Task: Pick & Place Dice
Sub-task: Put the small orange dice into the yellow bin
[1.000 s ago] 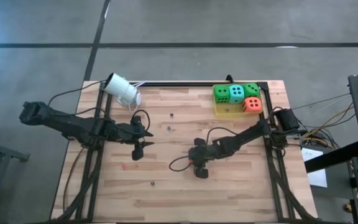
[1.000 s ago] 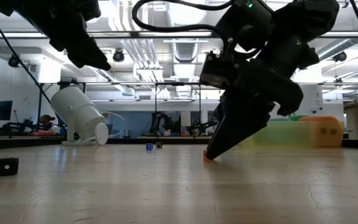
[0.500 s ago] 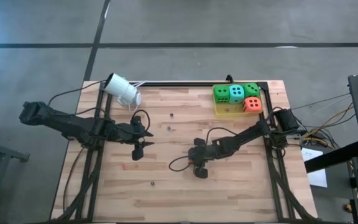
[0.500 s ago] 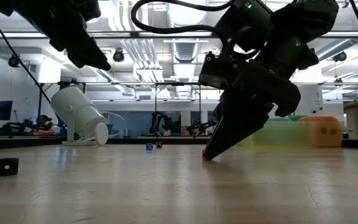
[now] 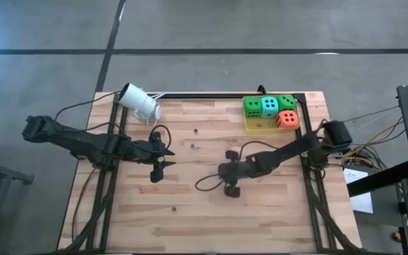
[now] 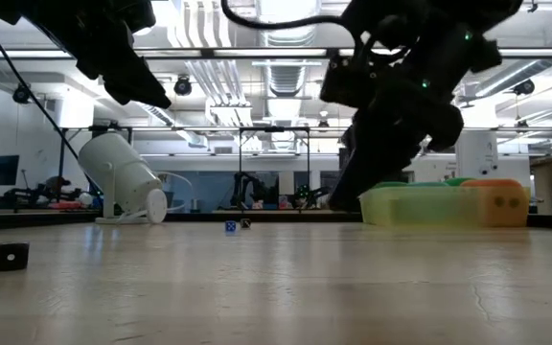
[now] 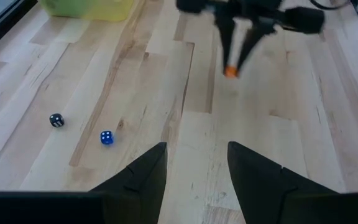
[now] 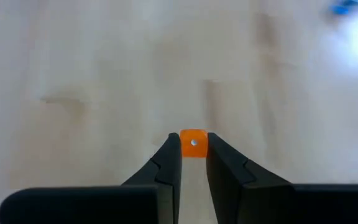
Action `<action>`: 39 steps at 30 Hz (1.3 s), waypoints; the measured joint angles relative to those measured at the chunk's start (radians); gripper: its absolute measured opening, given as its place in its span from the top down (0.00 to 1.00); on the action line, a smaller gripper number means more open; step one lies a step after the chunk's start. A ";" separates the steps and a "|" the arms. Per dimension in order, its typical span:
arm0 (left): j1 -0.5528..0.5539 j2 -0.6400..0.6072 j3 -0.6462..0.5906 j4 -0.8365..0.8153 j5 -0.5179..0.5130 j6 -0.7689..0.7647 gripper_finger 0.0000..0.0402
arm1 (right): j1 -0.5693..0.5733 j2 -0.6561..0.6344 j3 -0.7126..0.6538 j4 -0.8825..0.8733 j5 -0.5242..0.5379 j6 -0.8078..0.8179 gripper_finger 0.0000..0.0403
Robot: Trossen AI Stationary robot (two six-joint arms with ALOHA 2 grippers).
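A tiny orange die (image 8: 193, 143) sits between the fingertips of my right gripper (image 5: 231, 188), which is shut on it above the table's middle; the left wrist view shows this die (image 7: 230, 71) too. My left gripper (image 7: 196, 149) hovers open and empty over the left-centre (image 5: 166, 159). Large soft dice, green (image 5: 252, 106), teal (image 5: 269, 106), green (image 5: 287, 101) and orange-red (image 5: 287, 118), rest in a yellow tray (image 5: 259, 127) at the far right. My right gripper pinches the tiny orange die by two opposite faces (image 8: 184, 144) between its two fingers, at their free ends. The fingers slant down from the table's right side. The die is lifted clear of the table, a white pip facing the wrist camera.
A white cylinder stands tilted on a mount at the far left corner. A small blue die (image 7: 106, 137) and a small black die (image 7: 56, 120) lie on the boards between the arms, another black one (image 6: 11, 256) near the front. Bare wood lies around them.
My right gripper has risen from the table and drawn slightly toward the far edge, taking the tiny orange die with it. The die stood on the boards under the fingertips before and is now lifted clear.
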 joint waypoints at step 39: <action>0.000 0.000 0.000 0.014 0.000 0.000 0.56 | -0.569 -0.408 -0.113 -0.455 0.268 0.268 0.79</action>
